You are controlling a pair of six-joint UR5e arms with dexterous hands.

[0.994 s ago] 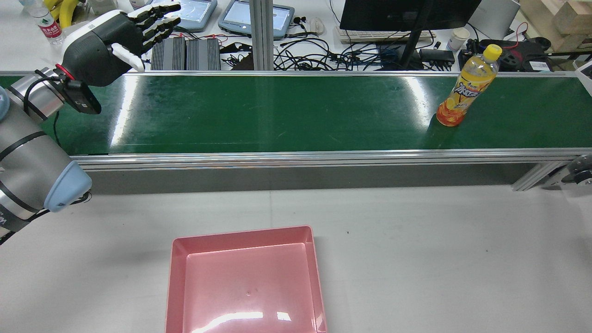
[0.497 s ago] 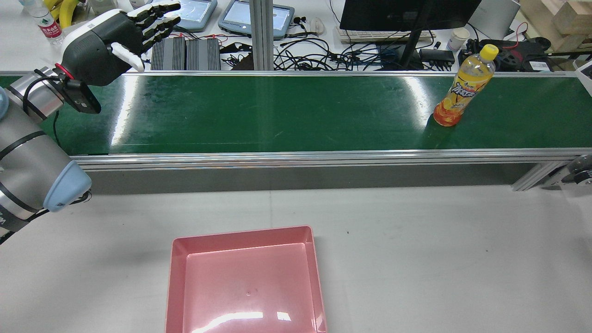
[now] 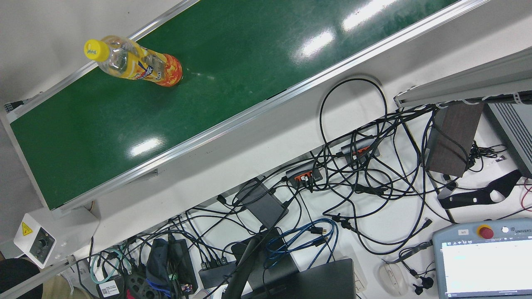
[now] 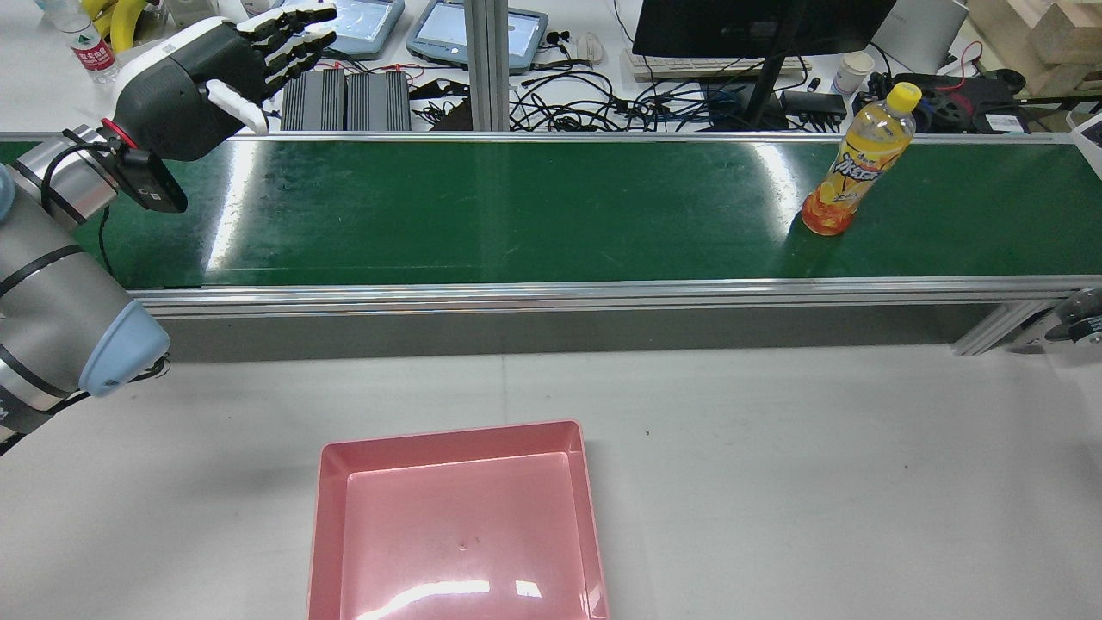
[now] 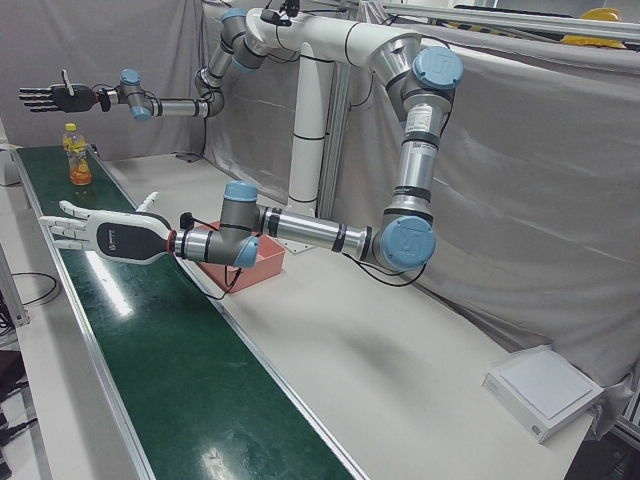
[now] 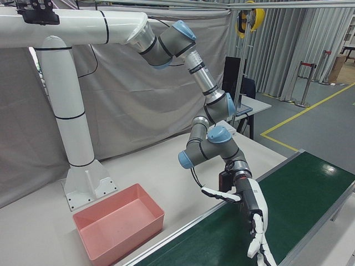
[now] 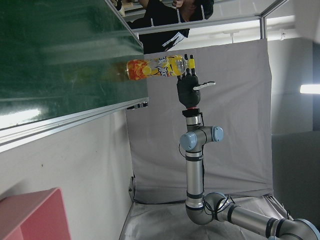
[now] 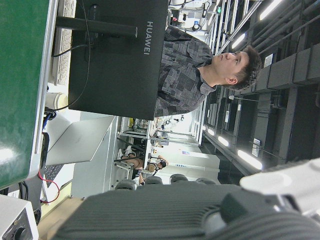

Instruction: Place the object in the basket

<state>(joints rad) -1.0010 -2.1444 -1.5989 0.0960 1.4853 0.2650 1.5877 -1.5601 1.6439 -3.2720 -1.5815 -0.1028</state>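
Note:
An orange drink bottle (image 4: 852,172) with a yellow cap stands upright on the green conveyor belt (image 4: 516,207), toward its right end; it also shows from above (image 3: 141,68) and far off (image 5: 77,160). My left hand (image 4: 207,82) hovers open over the belt's left end, fingers spread (image 5: 110,235) (image 6: 252,219). My right hand (image 5: 55,97) hangs open in the air near the bottle (image 7: 155,68), apart from it (image 7: 190,90). The pink basket (image 4: 461,525) sits empty on the white table, on the near side of the belt.
Beyond the belt is a desk with tangled cables (image 3: 353,178), a monitor (image 4: 758,26) and teach pendants (image 4: 473,30). A control box (image 3: 35,241) sits at the belt's end. A person (image 8: 195,65) stands behind the monitor. White pedestal (image 6: 66,127) stands behind the basket.
The bottle has travelled a little to the left along the belt. The left hand has held its place, still open.

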